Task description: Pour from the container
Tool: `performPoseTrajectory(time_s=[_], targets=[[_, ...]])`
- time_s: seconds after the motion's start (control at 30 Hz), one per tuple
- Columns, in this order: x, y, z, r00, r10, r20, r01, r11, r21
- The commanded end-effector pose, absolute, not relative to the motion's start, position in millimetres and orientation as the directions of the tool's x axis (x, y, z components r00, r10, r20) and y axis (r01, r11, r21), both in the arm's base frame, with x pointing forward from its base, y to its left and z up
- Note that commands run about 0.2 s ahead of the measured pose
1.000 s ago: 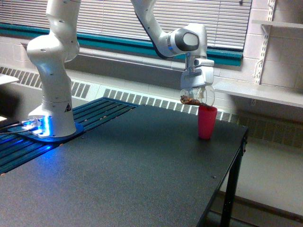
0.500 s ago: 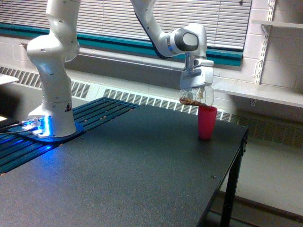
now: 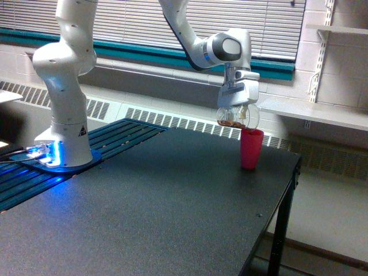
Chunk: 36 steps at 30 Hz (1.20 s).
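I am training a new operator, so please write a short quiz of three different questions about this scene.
1. True or false: the clear container lies tilted in the gripper.
2. The pink cup stands: A) at the table's middle, B) near the table's far edge, below the container, C) on the shelf.
3. What shows inside the container?

Key: 1 true. 2 B. 3 Brown granular bits.
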<state>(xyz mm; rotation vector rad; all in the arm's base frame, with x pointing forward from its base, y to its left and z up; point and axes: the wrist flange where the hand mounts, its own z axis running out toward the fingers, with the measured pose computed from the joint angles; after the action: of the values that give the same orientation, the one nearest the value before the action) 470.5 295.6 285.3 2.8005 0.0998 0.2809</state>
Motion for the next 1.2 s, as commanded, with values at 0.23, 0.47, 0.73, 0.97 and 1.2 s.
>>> performPoseTrajectory(time_s=[0.23, 0.47, 0.73, 0.97, 1.2], targets=[[475.0, 300.8, 288.6, 0.978, 0.128, 0.165, 0.066, -0.939, 0.339], [476.5, 303.6, 289.0, 0.978, 0.139, 0.156, 0.078, -0.935, 0.346], [478.8, 305.1, 288.4, 0.979, 0.148, 0.139, 0.090, -0.931, 0.353], [481.3, 305.7, 289.0, 0.980, 0.152, 0.127, 0.100, -0.933, 0.346], [481.4, 305.4, 291.2, 0.980, 0.153, 0.126, 0.101, -0.934, 0.343]])
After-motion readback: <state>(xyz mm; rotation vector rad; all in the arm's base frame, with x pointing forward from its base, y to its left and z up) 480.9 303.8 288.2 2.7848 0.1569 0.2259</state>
